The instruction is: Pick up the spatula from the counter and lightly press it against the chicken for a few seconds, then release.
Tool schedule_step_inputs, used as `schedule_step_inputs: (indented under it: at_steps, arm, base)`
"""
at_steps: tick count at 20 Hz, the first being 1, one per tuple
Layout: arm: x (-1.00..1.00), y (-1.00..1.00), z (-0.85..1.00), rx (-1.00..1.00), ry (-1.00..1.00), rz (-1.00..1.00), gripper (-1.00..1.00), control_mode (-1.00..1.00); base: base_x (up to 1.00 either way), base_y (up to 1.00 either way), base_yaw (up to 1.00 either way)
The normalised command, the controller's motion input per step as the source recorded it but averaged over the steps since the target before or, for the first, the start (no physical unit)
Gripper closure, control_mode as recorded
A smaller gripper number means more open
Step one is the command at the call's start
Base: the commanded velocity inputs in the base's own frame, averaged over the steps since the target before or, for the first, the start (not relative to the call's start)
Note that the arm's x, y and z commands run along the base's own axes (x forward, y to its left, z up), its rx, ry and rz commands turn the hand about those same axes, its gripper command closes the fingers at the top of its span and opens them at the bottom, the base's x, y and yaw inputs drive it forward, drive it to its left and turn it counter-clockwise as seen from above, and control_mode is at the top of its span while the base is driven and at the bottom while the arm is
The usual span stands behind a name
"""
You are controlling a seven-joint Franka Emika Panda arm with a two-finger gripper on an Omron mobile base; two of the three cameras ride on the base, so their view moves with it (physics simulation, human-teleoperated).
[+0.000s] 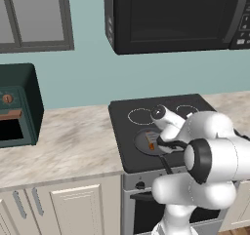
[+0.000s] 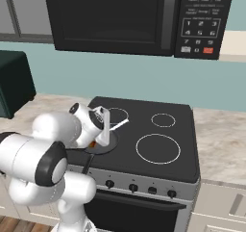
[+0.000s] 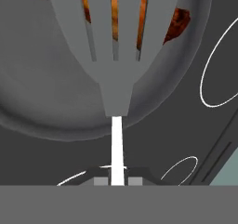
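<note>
Gripper (image 3: 117, 180) clenched on the white handle of the spatula (image 3: 116, 42), whose slotted head lies over the chicken (image 3: 179, 22) in the grey pan (image 3: 37, 93); contact unclear. Left to right: green toaster oven (image 1: 19, 107), marble counter (image 1: 73, 141), black stove (image 1: 124, 131), microwave (image 1: 171, 19) overhead. Arm (image 1: 210, 151) hides the pan's right side.

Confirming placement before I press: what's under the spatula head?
Browned chicken, seen through the spatula slots and beside its edge, in the grey pan. The blade hides most of it.
</note>
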Motion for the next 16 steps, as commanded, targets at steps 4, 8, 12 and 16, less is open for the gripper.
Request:
schedule_step_inputs:
  at_steps: [4, 8, 12, 16]
  arm:
    - [0.15, 0.01, -0.12, 0.00, 0.00, 0.00, 1.00, -1.00]
    - [0.14, 0.03, -0.16, 0.00, 0.00, 0.00, 1.00, -1.00]
    - [0.11, 0.02, -0.17, 0.00, 0.00, 0.00, 1.00, -1.00]
    - [0.11, 0.01, -0.17, 0.00, 0.00, 0.00, 1.00, -1.00]
  base:
    - [0.00, 0.00, 0.00]
    - [0.00, 0.00, 0.00]
    - [0.00, 0.00, 0.00]
    - [0.00, 0.00, 0.00]
